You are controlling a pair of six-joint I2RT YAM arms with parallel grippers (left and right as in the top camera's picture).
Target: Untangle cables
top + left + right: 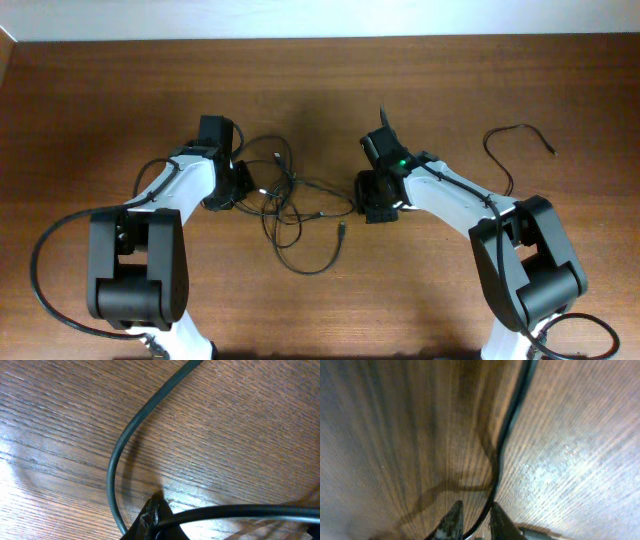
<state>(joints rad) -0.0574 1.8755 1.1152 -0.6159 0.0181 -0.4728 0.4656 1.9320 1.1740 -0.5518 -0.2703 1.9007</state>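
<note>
The cables (285, 200) lie as a loose black tangle on the wooden table between my two arms, with one silvery plug tip (342, 230) pointing toward the back. My left gripper (238, 186) is at the tangle's left edge. In the left wrist view it (158, 506) is shut on a cable (235, 510) that runs off to the right, and another strand (117, 455) curves past it. My right gripper (368, 208) is at the tangle's right end. In the right wrist view it (474, 519) is closing on a thin cable (496, 467) that runs between its fingers.
A separate black cable (508, 152) lies curled at the back right, apart from the tangle. The arms' own thick black cables loop at the front left (45, 270) and front right (590, 330). The table's far edge (320, 38) runs along the top.
</note>
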